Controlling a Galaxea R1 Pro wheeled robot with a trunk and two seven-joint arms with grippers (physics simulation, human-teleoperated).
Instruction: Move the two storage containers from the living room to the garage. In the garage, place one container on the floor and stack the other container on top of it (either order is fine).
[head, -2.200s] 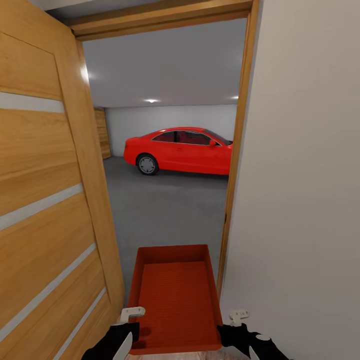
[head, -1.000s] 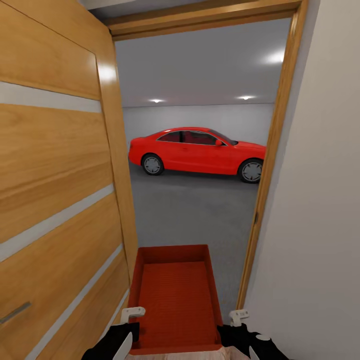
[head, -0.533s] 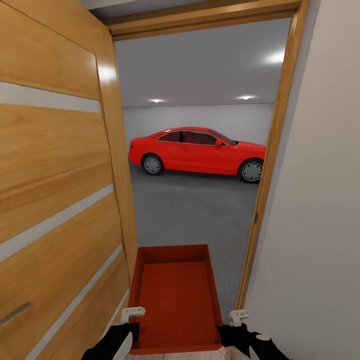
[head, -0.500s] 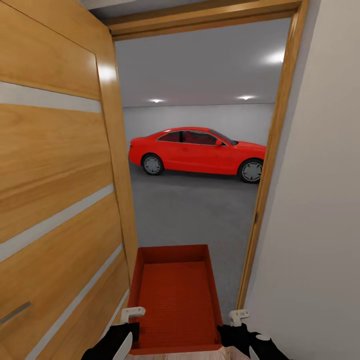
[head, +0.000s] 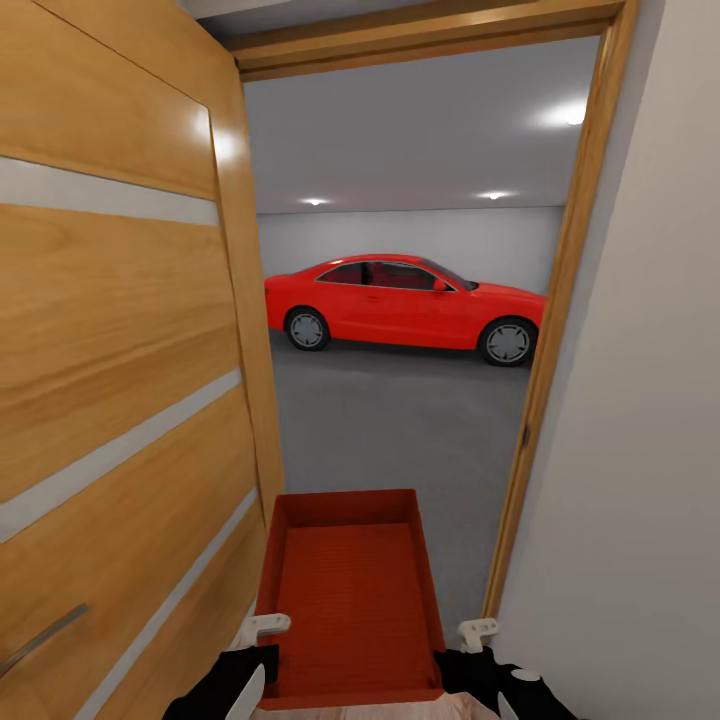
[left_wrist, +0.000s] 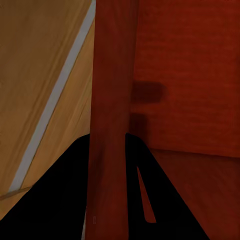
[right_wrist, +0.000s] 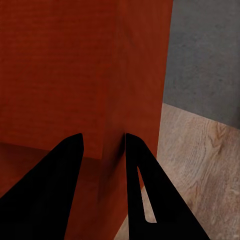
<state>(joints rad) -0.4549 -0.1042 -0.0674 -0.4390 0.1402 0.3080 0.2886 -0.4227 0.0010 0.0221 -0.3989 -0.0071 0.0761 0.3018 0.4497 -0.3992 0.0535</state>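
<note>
The storage container (head: 352, 600) hung between the two claws at the doorway, its far end toward the garage floor (head: 400, 420). In the head view the left claw (head: 258, 640) sat at the container's near left corner and the right claw (head: 470, 642) at its near right corner, but that view did not show how the fingers met the walls.

The left wrist view did: the left claw (left_wrist: 107, 150) pinched the container's side wall (left_wrist: 112, 100), one dark finger (left_wrist: 65, 190) outside and one inside. Just beyond that wall stood the wooden door (left_wrist: 40, 75) with its pale stripe.

The right wrist view showed the right claw (right_wrist: 104, 145) at the opposite wall (right_wrist: 135, 75), but not clamped on it; past it lay light wood planks (right_wrist: 195, 165), then grey floor.

The head view alone showed a red car (head: 405, 310) well ahead of both claws, and the door frame (head: 560, 330).
</note>
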